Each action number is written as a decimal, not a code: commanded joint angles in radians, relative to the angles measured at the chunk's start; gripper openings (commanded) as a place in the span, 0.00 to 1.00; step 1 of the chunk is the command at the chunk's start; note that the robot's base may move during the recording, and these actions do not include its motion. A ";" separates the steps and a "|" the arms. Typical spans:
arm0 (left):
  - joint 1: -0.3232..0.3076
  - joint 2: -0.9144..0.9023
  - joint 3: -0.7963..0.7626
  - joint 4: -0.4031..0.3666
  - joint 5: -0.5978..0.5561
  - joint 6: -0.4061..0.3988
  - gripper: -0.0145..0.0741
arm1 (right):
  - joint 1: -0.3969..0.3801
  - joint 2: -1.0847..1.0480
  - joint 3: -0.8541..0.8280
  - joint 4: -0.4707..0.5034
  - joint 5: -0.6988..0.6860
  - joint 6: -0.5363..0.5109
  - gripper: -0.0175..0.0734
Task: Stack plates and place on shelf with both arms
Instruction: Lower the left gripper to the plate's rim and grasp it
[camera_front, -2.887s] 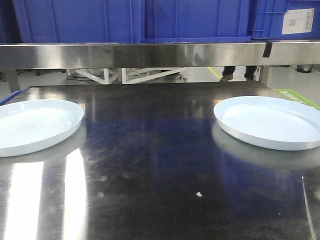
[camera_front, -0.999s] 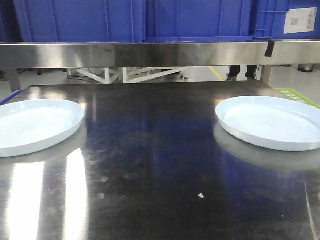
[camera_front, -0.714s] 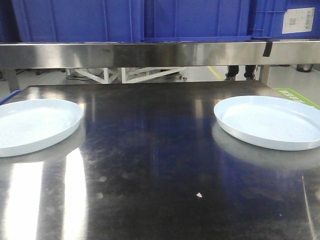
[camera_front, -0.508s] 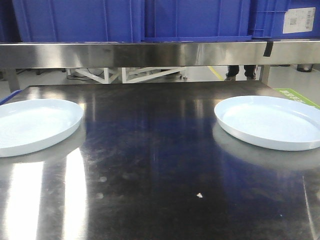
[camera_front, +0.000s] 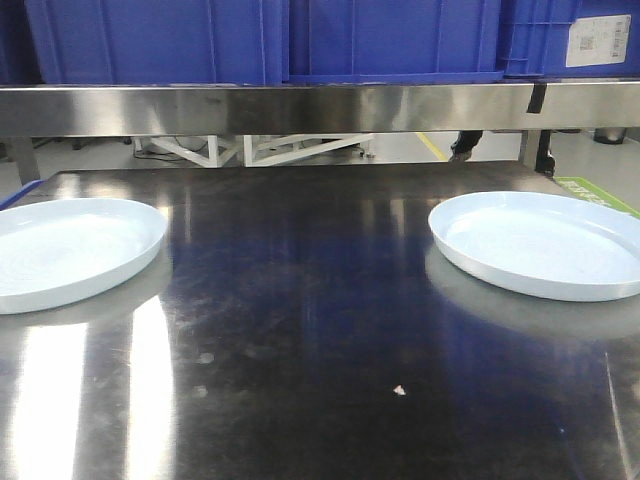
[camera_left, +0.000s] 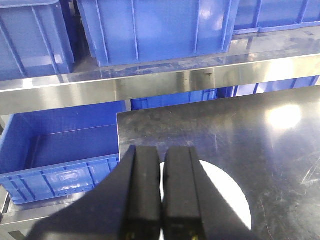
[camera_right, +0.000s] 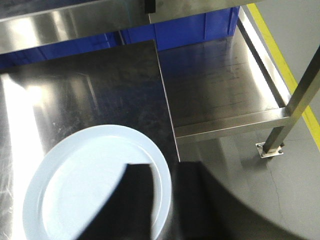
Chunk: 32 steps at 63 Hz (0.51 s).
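Through the left wrist: left tool (camera_left: 162, 200) clenched on nothing, jaws all but together, hanging over the near part of the left plate (camera_left: 227, 202). Through the right wrist: right tool (camera_right: 167, 205) released, jaws dark, blurred and apart, with the rim of the right plate (camera_right: 85, 185) showing in the gap. Cannot tell whether touching that rim or only above it.

Both plates flat on the desk (camera_front: 300, 300), well apart, one toward each side, not yet stacked. Shelf (camera_front: 300, 105) behind and above, loaded with blue crates (camera_front: 160, 40).

Probably stiff, glossy and slippery, and breakable if dropped. Best pinched at the low upturned rim, with no other hold on offer. Calls for opening the left tool first.

Hidden: much of the left plate beneath its tool. Neither arm visible from the front. Outer edges of both plates cut off there.
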 joint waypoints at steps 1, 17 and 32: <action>-0.006 -0.001 -0.037 -0.001 -0.072 -0.002 0.39 | 0.003 -0.009 -0.040 0.004 -0.056 -0.024 0.81; -0.006 0.115 -0.035 0.001 -0.030 -0.114 0.74 | 0.003 -0.007 -0.040 0.021 -0.007 -0.024 0.83; 0.003 0.361 -0.035 0.017 -0.035 -0.123 0.74 | 0.003 -0.007 -0.040 0.024 0.001 -0.024 0.83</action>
